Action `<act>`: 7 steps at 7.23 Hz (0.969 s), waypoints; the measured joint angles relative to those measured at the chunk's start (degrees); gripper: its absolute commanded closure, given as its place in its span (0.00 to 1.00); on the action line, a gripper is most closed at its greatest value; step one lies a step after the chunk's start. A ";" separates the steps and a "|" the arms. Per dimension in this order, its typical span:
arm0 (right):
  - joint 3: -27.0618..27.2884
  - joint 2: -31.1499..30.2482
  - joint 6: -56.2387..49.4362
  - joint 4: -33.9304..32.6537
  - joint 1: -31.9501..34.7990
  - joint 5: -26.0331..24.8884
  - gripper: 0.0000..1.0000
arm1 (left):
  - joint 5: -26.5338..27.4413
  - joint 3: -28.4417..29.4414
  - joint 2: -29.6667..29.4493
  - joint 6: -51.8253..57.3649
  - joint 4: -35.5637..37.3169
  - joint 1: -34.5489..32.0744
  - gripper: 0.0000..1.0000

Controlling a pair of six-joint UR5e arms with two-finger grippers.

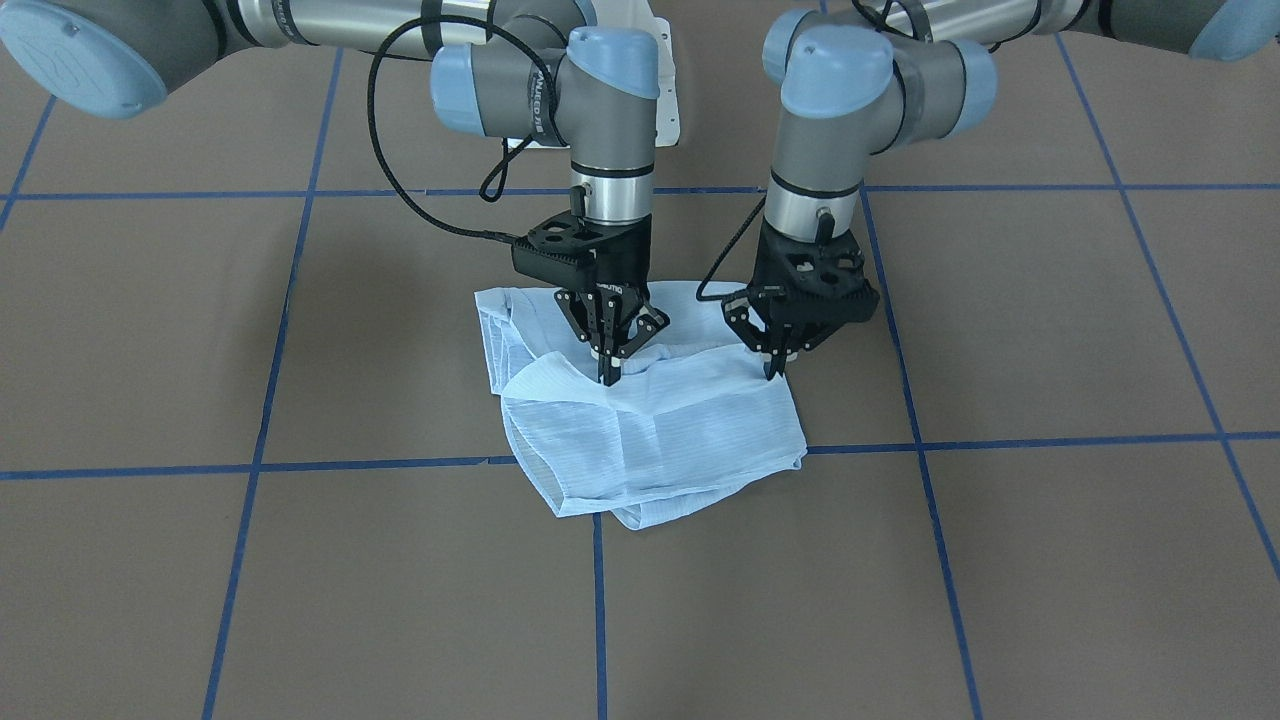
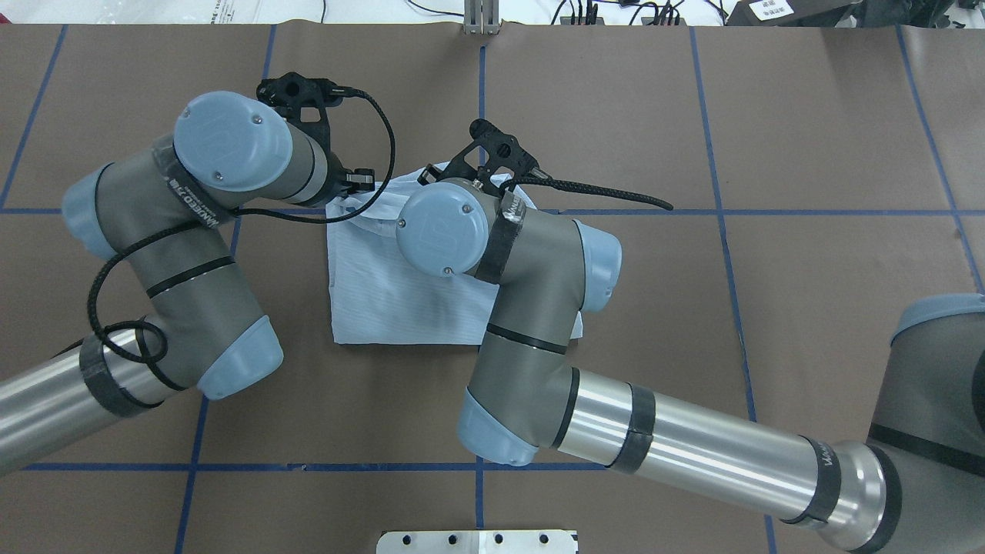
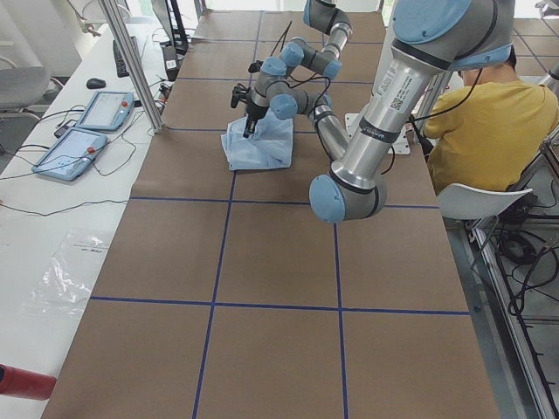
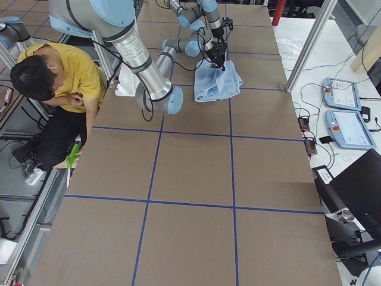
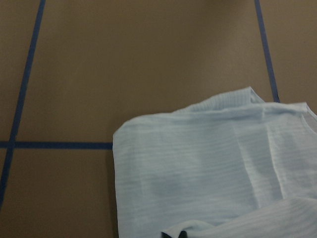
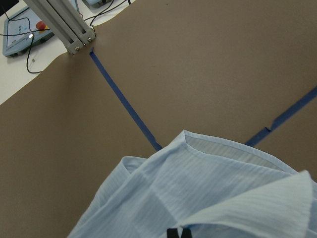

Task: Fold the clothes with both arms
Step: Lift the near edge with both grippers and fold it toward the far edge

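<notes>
The light blue striped shirt (image 1: 650, 430) lies folded into a rough rectangle in the middle of the table, also seen in the overhead view as the shirt (image 2: 385, 300). My right gripper (image 1: 608, 375) points down at a slant, shut on a raised fold near the shirt's far edge. My left gripper (image 1: 773, 368) is also tilted, shut on the shirt's far corner beside it. In each wrist view dark fingertips (image 5: 173, 234) (image 6: 178, 232) sit close together with fabric draped at them. From overhead both grippers are partly hidden under their wrists.
The table is covered in brown paper (image 1: 1000, 560) with a grid of blue tape lines (image 1: 600, 600). A person in a yellow top (image 3: 476, 122) sits beside the robot base. Tablets (image 4: 348, 128) lie on the white bench along the far edge.
</notes>
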 measured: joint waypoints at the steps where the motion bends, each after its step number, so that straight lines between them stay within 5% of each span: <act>1: -4.84 1.68 -0.75 3.12 0.84 -0.43 1.00 | 0.68 5.93 -1.22 1.15 -4.44 -1.16 1.00; 2: -9.73 3.21 -1.70 6.70 1.37 -1.29 1.00 | 1.71 10.80 -2.07 2.00 -8.27 -1.69 1.00; 3: -13.86 4.70 -2.75 9.53 1.84 -1.94 0.39 | 2.26 14.12 -2.58 2.90 -10.73 -1.92 0.05; 4: -16.38 5.57 -4.09 11.51 2.31 -2.14 0.00 | 2.49 15.98 -2.79 3.52 -12.14 -2.04 0.00; 7: -17.52 7.08 -11.61 12.97 5.29 2.61 0.00 | 1.49 16.69 -2.37 7.28 -17.00 -2.94 0.00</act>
